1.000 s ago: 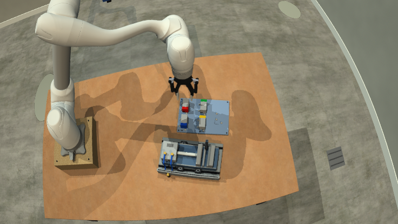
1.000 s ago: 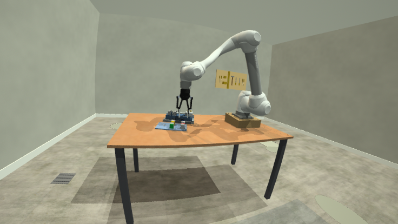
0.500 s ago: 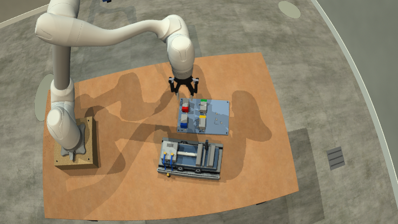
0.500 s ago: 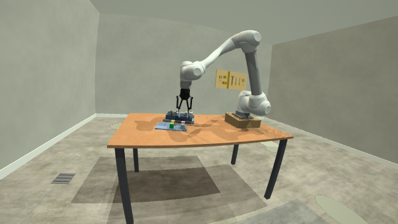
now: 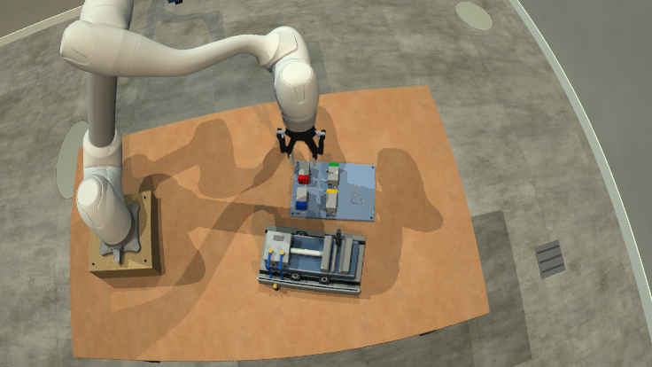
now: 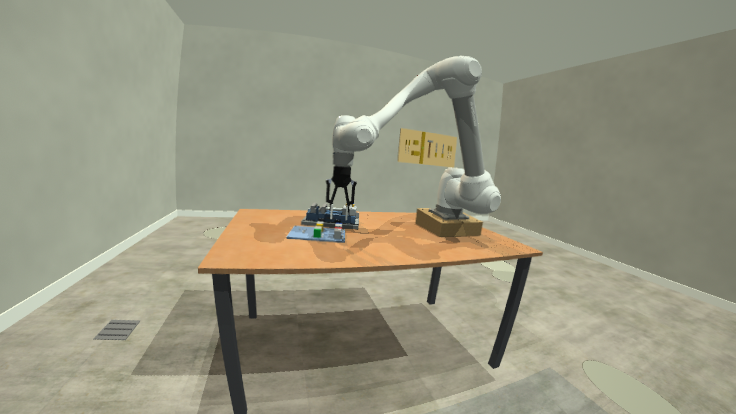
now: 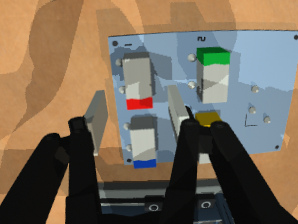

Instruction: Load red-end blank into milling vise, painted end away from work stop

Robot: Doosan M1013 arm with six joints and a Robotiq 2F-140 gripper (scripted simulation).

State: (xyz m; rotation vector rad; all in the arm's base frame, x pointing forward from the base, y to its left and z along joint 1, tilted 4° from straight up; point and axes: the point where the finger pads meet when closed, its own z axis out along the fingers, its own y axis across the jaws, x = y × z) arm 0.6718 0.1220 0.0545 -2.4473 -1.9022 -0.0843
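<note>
The red-ended blank (image 5: 303, 172) is a grey block lying flat at the back left of the blue infeed plate (image 5: 337, 191). In the wrist view it (image 7: 137, 83) lies just beyond my fingertips, red end towards the vise. My gripper (image 5: 302, 157) hangs above the plate's back left edge, over this blank. It is partly open and holds nothing, as the wrist view (image 7: 136, 121) also shows. The vise (image 5: 314, 257) stands in front of the plate with an empty gap between its jaws.
Blanks with blue (image 5: 301, 199), green (image 5: 333, 172) and yellow (image 5: 331, 200) ends lie on the same plate. The hosed vise block (image 5: 275, 248) is on the left, the fixed jaw (image 5: 348, 255) on the right, the work stop rod (image 5: 338, 235) beside the plate.
</note>
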